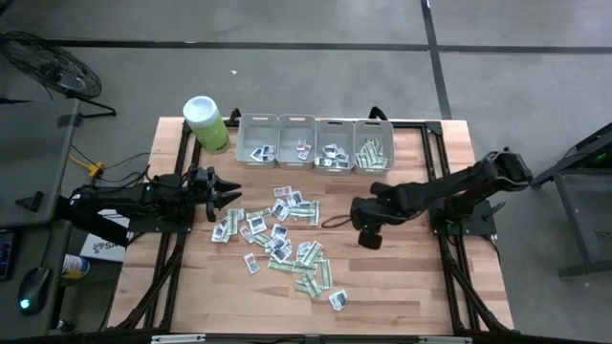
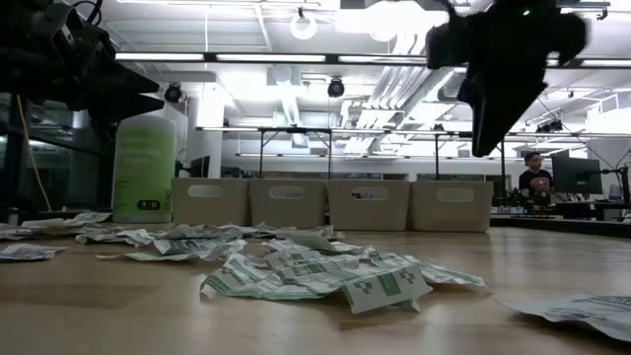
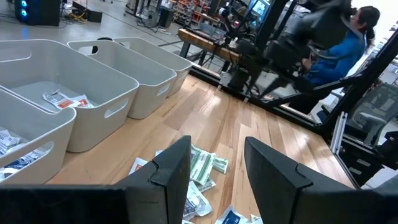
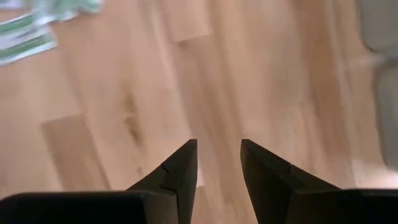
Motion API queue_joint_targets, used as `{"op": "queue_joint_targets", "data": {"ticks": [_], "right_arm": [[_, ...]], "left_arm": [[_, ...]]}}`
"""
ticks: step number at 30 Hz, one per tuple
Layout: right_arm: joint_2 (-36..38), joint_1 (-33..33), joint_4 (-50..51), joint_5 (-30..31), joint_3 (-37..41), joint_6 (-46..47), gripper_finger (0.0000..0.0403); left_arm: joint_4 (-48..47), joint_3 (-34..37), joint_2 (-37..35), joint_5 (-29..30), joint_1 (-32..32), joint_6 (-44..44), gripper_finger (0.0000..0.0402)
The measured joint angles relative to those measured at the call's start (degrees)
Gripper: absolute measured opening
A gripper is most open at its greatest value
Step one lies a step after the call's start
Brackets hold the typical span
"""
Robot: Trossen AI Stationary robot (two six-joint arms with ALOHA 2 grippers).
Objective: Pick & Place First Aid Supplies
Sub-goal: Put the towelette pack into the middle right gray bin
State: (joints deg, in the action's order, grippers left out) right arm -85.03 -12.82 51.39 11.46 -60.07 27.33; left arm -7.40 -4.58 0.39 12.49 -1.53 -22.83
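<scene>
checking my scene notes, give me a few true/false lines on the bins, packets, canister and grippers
1. Four grey bins stand in a row at the table's far edge. True.
2. Every bin is empty. False: all four hold some packets, as the high view shows.
3. The right gripper grips a packet. False: its fingers are apart over bare wood, with nothing between them.
4. Most packets lie loose in a pile mid-table. True.
5. The green canister stands to the right of the bins. False: it stands at their left end.
6. The left gripper is open and empty, beside the pile. True.
</scene>
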Motion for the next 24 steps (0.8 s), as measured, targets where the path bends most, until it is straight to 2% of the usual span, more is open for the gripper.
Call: {"op": "queue_joint_targets", "data": {"ticks": [8,15,24], "right_arm": [[0.0,-5.9,-6.8,-2.0,0.0,-14.4,0.0108],[-1.9,-10.0,-14.9,-10.3,0.0,-24.1,0.0095],[-9.2,-14.5,-28.9,-14.1,0.0,-28.9,0.0095]], "left_arm": [[0.0,0.0,0.0,0.0,0.0,0.0,0.015],[0.0,0.0,0.0,0.0,0.0,0.0,0.015],[0.0,0.0,0.0,0.0,0.0,0.0,0.015]]}}
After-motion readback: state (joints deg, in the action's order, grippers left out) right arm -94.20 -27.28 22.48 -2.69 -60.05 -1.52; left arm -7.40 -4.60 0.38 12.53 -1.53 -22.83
